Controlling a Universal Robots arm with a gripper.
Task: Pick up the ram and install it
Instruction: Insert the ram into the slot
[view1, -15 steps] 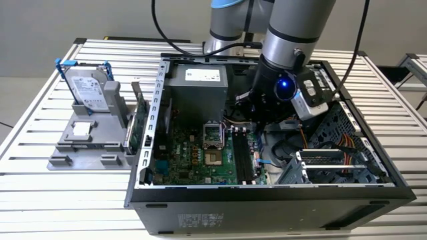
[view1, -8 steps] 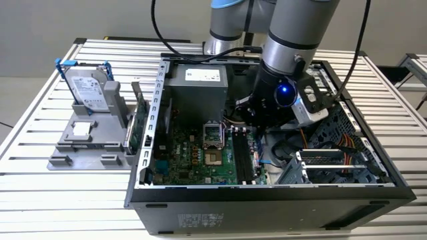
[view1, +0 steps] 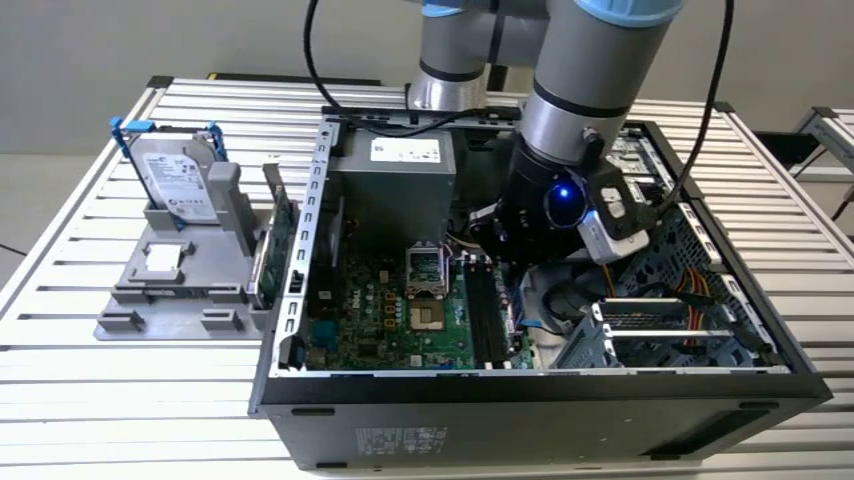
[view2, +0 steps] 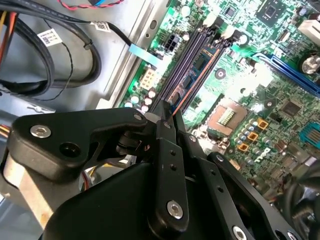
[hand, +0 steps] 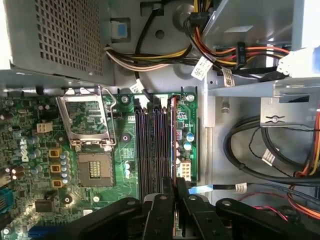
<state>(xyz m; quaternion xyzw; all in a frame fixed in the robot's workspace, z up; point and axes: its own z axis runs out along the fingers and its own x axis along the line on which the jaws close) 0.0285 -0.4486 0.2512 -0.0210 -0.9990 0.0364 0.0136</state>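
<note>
My gripper (view1: 505, 243) reaches down inside the open computer case (view1: 534, 400), above the motherboard's memory slots (view1: 487, 318). In both wrist views its black fingers (hand: 162, 202) are shut on the ram (hand: 173, 142), which I see edge-on as a thin dark strip with an orange line. The ram (view2: 199, 67) stands along the outermost slot, on the side away from the processor socket (hand: 92, 167). The empty dark slots (hand: 147, 145) run parallel beside it. The gripper (view2: 167, 119) hides the near end of the ram. I cannot tell if the stick is fully seated.
The grey power supply (view1: 394, 175) and bundled cables (hand: 235, 50) crowd the far end of the slots. A metal drive cage (view1: 667, 330) flanks the arm. Outside the case, a grey fixture (view1: 174, 290) holds a silver hard drive (view1: 174, 180), with a green card (view1: 278, 245) beside it.
</note>
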